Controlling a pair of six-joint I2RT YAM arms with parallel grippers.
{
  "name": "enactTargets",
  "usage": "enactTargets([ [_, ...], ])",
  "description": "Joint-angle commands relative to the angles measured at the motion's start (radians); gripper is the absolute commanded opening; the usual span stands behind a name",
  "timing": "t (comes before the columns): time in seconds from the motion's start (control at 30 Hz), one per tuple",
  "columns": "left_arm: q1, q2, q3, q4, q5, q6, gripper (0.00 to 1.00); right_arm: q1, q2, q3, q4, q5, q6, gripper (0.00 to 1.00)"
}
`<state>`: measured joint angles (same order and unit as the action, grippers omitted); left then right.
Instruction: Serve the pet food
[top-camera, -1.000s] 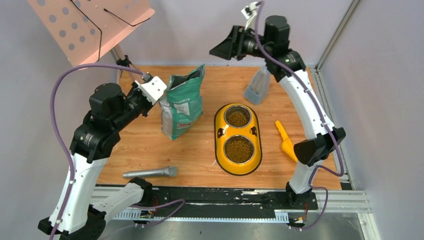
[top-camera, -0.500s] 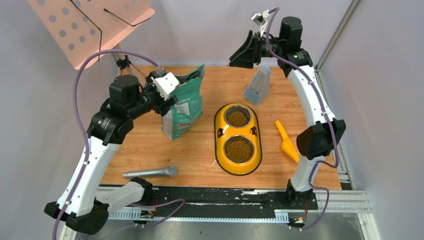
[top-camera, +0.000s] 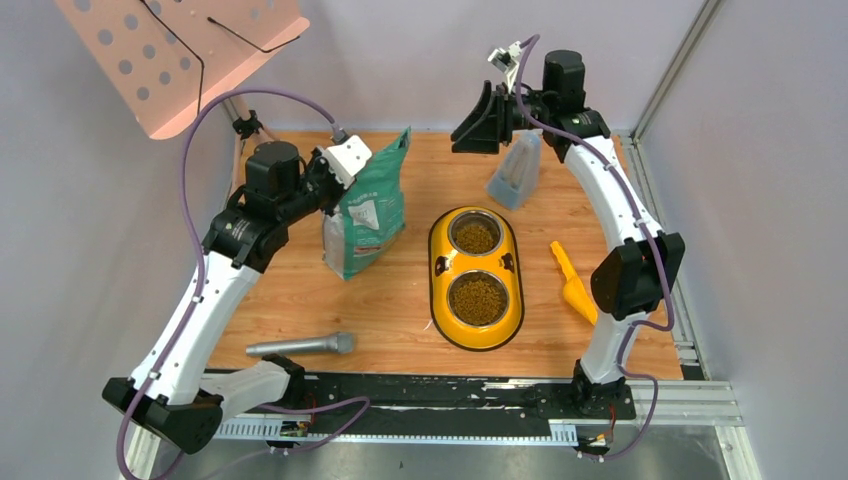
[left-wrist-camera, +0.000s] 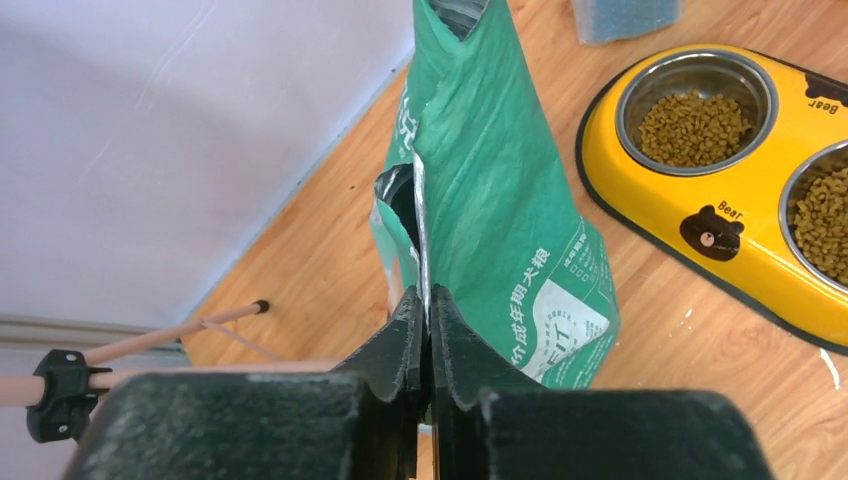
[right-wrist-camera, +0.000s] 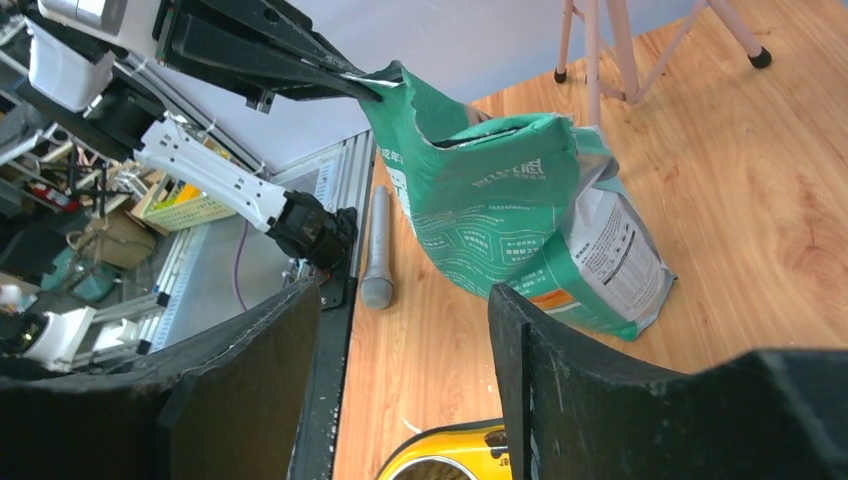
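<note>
The pet food is brown kibble that fills both bowls (top-camera: 477, 300) of the yellow double feeder (top-camera: 437, 265); both bowls of it show in the left wrist view (left-wrist-camera: 695, 127). The green bag (top-camera: 365, 215) stands upright left of the feeder, its top open. My left gripper (top-camera: 338, 196) is shut on the bag's top edge (left-wrist-camera: 428, 300); the right wrist view shows it pinching the bag's corner (right-wrist-camera: 375, 85). My right gripper (top-camera: 470, 125) is open and empty (right-wrist-camera: 403, 300), high above the table's back and facing the bag (right-wrist-camera: 500, 220).
A yellow scoop (top-camera: 572, 285) lies right of the feeder. A grey-blue container (top-camera: 515, 170) stands behind the feeder. A grey microphone-like rod (top-camera: 300, 346) lies near the front edge. A pink perforated board (top-camera: 180, 55) on a stand hangs over the back left.
My left arm has moved a little right and down. My right gripper swung right, then dropped slightly and back left. The bag, feeder and scoop have not moved.
</note>
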<state>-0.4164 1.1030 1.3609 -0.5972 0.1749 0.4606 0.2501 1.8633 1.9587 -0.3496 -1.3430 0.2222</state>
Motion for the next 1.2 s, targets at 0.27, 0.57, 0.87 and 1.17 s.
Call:
enactTargets([
  [0.27,0.062,-0.093,0.073,-0.076,0.105,0.218,0.00,0.075,0.066,0.048,-0.030,-0.006,-0.510,0.71],
  [0.57,0.090,-0.102,0.083,-0.094,0.093,0.214,0.00,0.171,0.250,0.190,0.327,0.077,-0.298,0.71],
  [0.87,0.125,-0.104,0.080,-0.096,0.079,0.201,0.00,0.186,0.306,0.209,0.424,0.049,-0.237,0.65],
  [1.17,0.136,-0.086,0.077,-0.068,0.045,0.207,0.00,0.211,0.288,0.193,0.508,-0.062,-0.094,0.37],
])
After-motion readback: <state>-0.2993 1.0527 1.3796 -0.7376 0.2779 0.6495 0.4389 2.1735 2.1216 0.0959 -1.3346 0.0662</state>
